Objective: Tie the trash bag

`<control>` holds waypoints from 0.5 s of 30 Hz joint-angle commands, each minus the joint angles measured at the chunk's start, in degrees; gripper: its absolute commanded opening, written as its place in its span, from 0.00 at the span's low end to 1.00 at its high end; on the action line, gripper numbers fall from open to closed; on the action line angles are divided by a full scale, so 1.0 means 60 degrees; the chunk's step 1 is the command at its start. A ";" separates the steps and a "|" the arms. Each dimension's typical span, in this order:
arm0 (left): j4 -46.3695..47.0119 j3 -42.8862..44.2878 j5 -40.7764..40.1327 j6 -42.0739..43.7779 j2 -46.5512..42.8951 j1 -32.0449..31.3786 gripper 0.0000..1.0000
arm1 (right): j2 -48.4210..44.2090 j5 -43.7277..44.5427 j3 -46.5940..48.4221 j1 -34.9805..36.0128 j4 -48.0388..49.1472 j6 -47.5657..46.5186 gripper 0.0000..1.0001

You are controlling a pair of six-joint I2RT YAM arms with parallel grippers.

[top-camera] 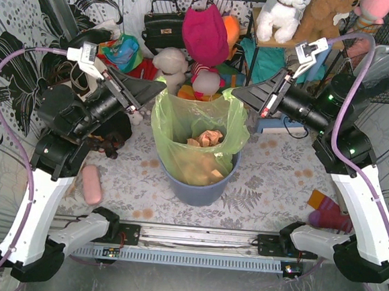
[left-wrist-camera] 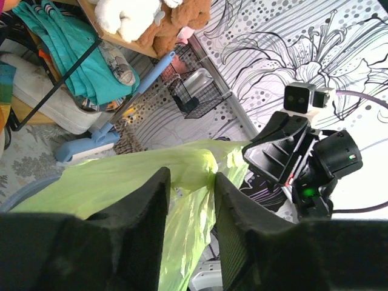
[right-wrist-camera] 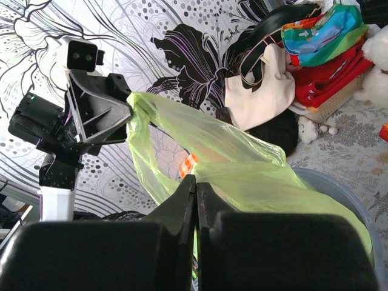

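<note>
Filling the bottom of the right wrist view, the right claw [right-wrist-camera: 195,185] is pressing its two black fingers together. A fold of the trash bag [right-wrist-camera: 242,163] is coming out of the seam between them, so the claw is clamping the bag's rim. Across from it the left claw [left-wrist-camera: 193,179] is gripping the opposite side of the rim, with a bunched strip of lime-green film passing between its fingers, which are standing slightly apart around it. The bag is sitting upright in the round blue-grey bin [top-camera: 201,190] near the middle of the table [top-camera: 265,185], its mouth facing up and its upper part rising above the bin's edge. The two claws are holding the rim at about the same height, one on each side. Between the two claw tips the mouth is stretching into a long opening whose axis is running left to right across the table. Brownish-tan waste [top-camera: 205,138] is showing inside the open mouth and through the film lower down. Plush toys [top-camera: 282,11] and a black handbag [top-camera: 163,25] are showing behind the bin.
</note>
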 commanded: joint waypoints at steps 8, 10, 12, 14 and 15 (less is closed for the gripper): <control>0.2627 0.0078 0.0927 -0.0474 -0.0090 -0.0018 0.04 | -0.0309 0.0174 0.0081 0.0033 0.0547 0.0037 0.00; 0.3283 -0.0033 0.1135 -0.0697 -0.0120 -0.0023 0.00 | -0.0289 0.0369 0.0188 0.0034 0.0828 0.0037 0.00; 0.3897 -0.0128 0.1217 -0.0928 -0.0150 -0.0022 0.00 | -0.0232 0.0547 0.0424 0.0033 0.1242 0.0037 0.00; 0.4411 -0.0224 0.1125 -0.1064 -0.0225 -0.0017 0.00 | -0.0118 0.0683 0.0786 0.0036 0.1785 0.0064 0.00; 0.4659 -0.0264 0.1067 -0.1050 -0.0283 -0.0026 0.00 | -0.0068 0.0702 0.0963 0.0033 0.2043 0.0042 0.00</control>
